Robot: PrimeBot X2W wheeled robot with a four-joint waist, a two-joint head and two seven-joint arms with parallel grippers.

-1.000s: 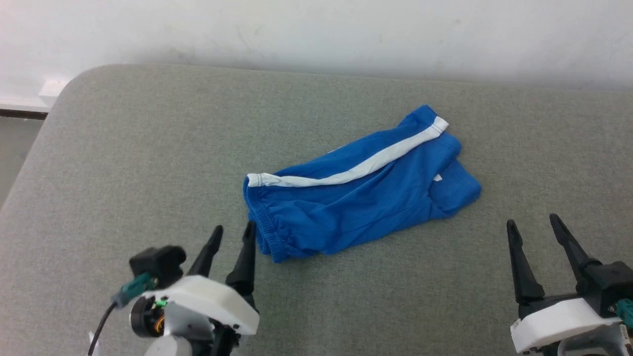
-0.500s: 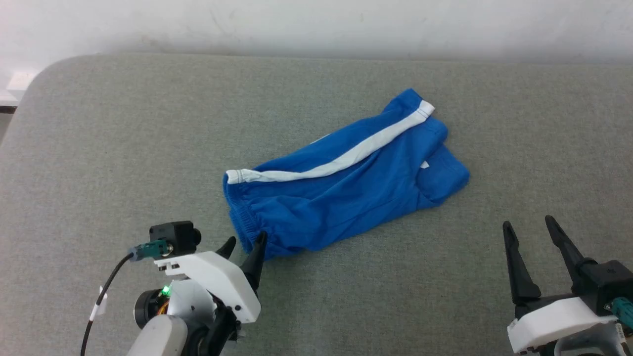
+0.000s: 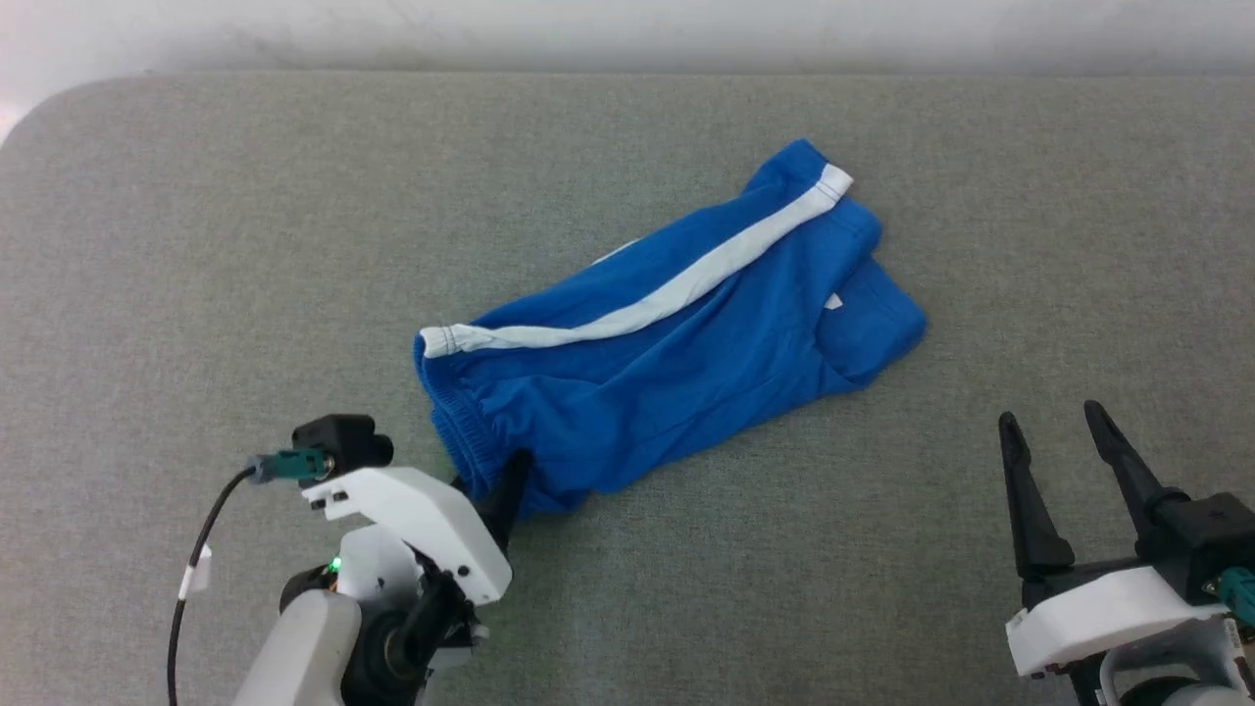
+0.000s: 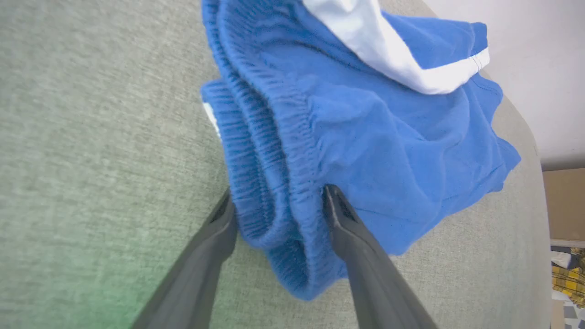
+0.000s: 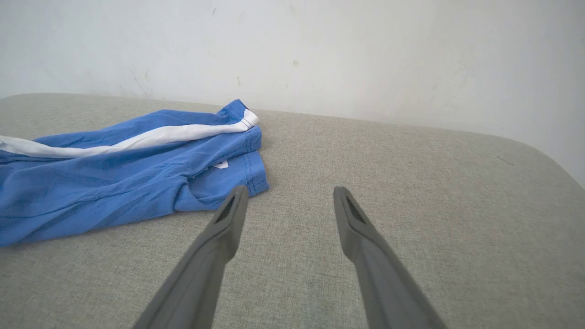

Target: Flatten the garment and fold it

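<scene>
bright blue white-striped garment [image 3: 677, 363] lies crumpled on the grey cushion [image 3: 245, 245].

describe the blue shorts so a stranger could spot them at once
Find the broad grey-green padded surface under the pale wall. Near its middle lie the crumpled shorts, vivid blue against that grey, with one white stripe running along them.
</scene>
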